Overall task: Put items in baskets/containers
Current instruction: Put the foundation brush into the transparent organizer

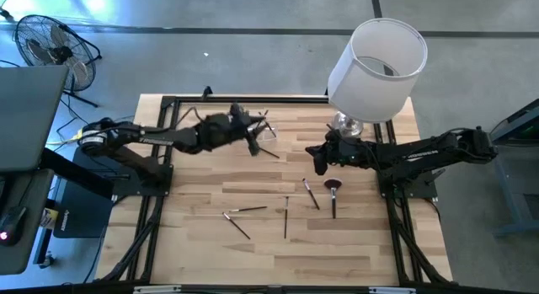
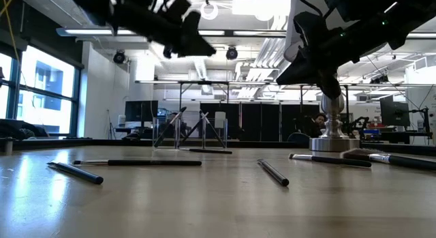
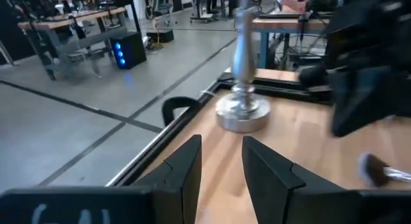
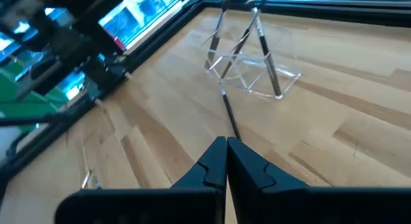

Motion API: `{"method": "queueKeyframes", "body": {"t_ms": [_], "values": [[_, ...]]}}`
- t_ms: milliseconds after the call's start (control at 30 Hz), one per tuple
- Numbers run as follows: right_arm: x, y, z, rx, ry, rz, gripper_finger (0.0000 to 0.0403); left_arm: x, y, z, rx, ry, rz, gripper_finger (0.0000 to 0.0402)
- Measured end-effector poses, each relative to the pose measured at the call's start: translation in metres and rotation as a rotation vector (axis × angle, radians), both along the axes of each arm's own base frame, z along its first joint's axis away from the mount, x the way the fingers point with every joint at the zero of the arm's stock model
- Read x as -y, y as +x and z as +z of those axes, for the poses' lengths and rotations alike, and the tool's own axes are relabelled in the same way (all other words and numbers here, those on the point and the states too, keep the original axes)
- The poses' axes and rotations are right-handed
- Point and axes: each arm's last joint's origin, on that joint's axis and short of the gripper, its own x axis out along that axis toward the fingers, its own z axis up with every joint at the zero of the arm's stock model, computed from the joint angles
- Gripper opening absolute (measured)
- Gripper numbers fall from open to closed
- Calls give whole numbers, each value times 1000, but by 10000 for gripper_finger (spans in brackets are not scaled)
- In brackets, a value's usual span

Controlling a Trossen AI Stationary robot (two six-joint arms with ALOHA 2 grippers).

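Right now the left claw [image 1: 253, 142] hangs released beside the clear holder [image 1: 268, 136], which already has a few brushes leaning in it. Meanwhile the right claw [image 1: 321, 160] is clenched on nothing, hovering above the worktop [image 1: 354, 243] near the lamp base [image 1: 347, 124]. More slim brushes [image 1: 244, 210] lie scattered nearer the front, the fluffy-headed brush [image 1: 333, 191] among them. They look light, stiff and thin, likely to roll or slip; I'd pinch one mid-handle, square across. That see-through holder seems flimsy enough to tip if nudged.

Smooth wooden table [image 1: 354, 243], clear plastic holder [image 4: 253, 73], shiny metal lamp base [image 3: 243, 112].
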Motion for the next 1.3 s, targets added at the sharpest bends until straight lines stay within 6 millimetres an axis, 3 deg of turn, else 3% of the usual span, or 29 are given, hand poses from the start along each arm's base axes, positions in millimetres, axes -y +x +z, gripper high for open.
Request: {"method": "queueKeyframes", "body": {"t_ms": [133,333,633,867,1033,1167,1300], "values": [[-2,0,-1,-11,10,64,6,35,13,2,-78,-8,-6,110],[-4,0,-3,-50,-3,135,1,80,13,10,-122,-113,70,111],[-2,-1,-3,-70,-68,115,3,134,-6,4,-160,-574,145,111],[-3,-1,-3,-57,-32,107,7,150,-30,-14,-280,-1048,355,111],[-3,-1,-3,-56,-31,106,2,156,-41,-21,-393,-1231,456,111],[-2,-1,-3,-58,-38,88,2,156,-43,-22,-505,-1178,372,111],[-1,-1,-3,-59,-47,67,5,161,-44,-22,-749,-952,47,111]]}}
